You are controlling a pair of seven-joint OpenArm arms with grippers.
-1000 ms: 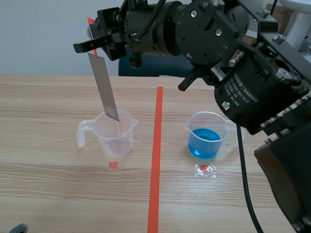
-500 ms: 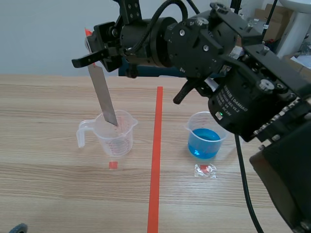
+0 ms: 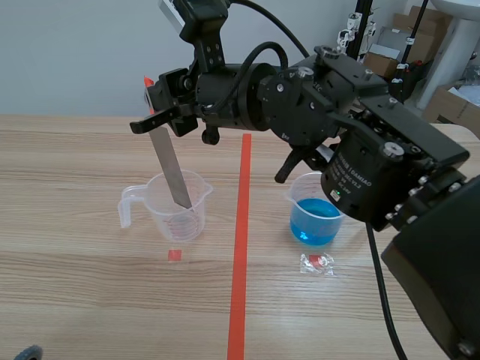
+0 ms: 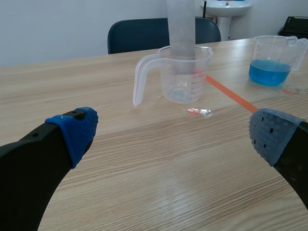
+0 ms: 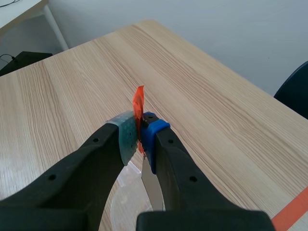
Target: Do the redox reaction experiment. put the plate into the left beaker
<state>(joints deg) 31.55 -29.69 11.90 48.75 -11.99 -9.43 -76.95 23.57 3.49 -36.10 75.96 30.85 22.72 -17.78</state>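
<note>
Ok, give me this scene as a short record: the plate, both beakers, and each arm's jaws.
left beaker: upright, clear, no liquid seen
right beaker: upright, blue liquid inside
plate: tilted, lower end inside left beaker, upper end clamped
right jaws: shut on plate, above left beaker
left jaws: open, holding nothing, apart from both beakers

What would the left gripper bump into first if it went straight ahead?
Probably the clear beaker with the metal plate in it. The open left gripper points at it across the table, though its height is hard to judge.
</note>
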